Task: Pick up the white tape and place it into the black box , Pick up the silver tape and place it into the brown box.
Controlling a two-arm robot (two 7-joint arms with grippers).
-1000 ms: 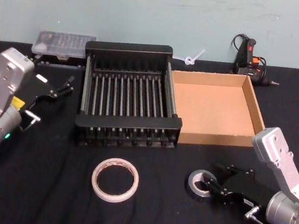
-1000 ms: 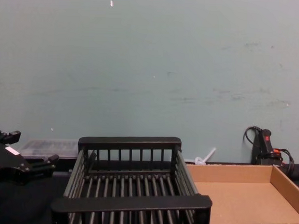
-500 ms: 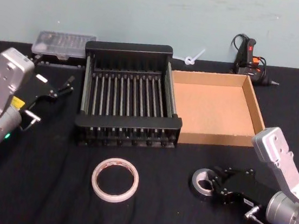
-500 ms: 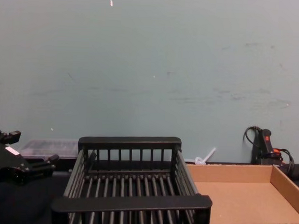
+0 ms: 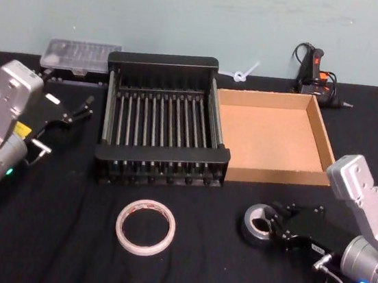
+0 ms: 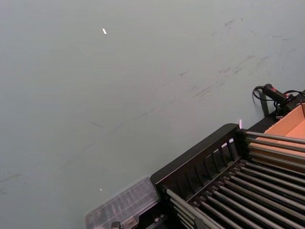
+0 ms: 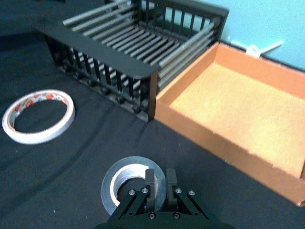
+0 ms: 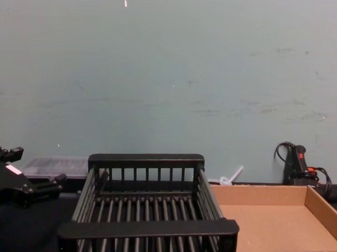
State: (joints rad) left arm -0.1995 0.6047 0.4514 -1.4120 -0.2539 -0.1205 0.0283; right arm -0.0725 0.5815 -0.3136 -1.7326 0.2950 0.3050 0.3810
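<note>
The silver tape (image 5: 256, 225) is just lifting off the black cloth in front of the brown box (image 5: 317, 138), and my right gripper (image 5: 276, 225) is shut on its near wall. In the right wrist view the two fingers (image 7: 150, 184) pinch the wall of the silver tape (image 7: 125, 185), one inside the hole and one outside. The white tape (image 5: 145, 227) lies flat in front of the black box (image 5: 164, 61), with red marks showing on its core (image 7: 38, 116). My left gripper (image 5: 63, 128) is parked open at the left of the black box (image 8: 148, 227).
A clear plastic case (image 5: 81, 56) sits behind the black box on the left. A glue gun with its cable (image 5: 315, 73) lies behind the brown box (image 8: 275, 226), and a white zip tie (image 5: 244, 72) lies between the two. Bare black cloth lies along the table's front.
My right gripper has closed on the silver tape's wall and begun to lift it off the cloth. The left arm and the white tape have not moved.
</note>
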